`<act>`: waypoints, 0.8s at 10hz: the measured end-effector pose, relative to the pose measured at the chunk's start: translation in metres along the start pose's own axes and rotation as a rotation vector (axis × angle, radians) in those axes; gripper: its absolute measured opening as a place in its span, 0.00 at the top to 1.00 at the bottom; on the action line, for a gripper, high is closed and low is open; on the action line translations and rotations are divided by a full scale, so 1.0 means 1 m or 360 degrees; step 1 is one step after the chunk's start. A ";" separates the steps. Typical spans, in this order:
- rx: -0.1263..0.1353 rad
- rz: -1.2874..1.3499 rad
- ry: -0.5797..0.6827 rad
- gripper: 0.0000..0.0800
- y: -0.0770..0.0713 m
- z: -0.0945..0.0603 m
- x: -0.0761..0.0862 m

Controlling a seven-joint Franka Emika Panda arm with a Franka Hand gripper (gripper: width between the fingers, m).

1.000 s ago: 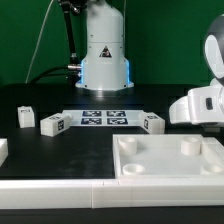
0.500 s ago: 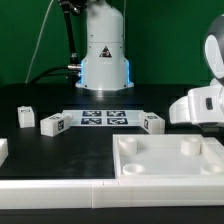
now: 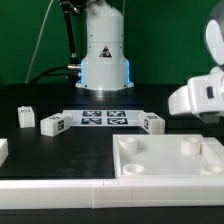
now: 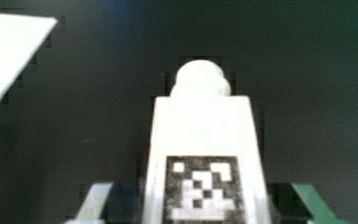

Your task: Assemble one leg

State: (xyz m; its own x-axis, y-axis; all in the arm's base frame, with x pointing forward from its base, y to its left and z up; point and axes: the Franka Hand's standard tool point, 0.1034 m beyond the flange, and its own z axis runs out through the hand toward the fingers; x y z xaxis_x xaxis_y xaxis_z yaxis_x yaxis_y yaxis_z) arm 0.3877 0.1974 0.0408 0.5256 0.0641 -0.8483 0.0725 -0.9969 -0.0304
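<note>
In the wrist view a white leg (image 4: 206, 120) with a rounded tip and a black-and-white tag stands between my gripper's (image 4: 206, 206) two fingers (image 4: 105, 202), which are closed on its sides. In the exterior view my gripper (image 3: 203, 97) is at the right edge, above the table. Its fingertips and the held leg are hidden there. The large white square top (image 3: 170, 160) with round corner sockets lies below it at the front right.
Three loose legs (image 3: 25, 117) (image 3: 53, 124) (image 3: 152, 122) lie around the marker board (image 3: 103, 118). Another white part (image 3: 2, 150) is at the left edge. The robot base (image 3: 104, 50) stands behind. A white surface (image 4: 5, 60) shows in the wrist view's corner.
My gripper has risen. The parts on the table have not moved.
</note>
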 end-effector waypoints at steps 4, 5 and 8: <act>-0.0010 0.0004 0.0089 0.64 0.004 -0.030 -0.031; 0.0008 0.0002 0.0203 0.64 0.001 -0.034 -0.021; 0.0036 -0.0005 0.0590 0.64 0.001 -0.042 -0.018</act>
State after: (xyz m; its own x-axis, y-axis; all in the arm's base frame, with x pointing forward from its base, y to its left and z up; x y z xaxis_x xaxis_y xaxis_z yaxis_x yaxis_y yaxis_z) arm 0.4139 0.1972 0.0779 0.7972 0.0751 -0.5991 0.0581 -0.9972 -0.0477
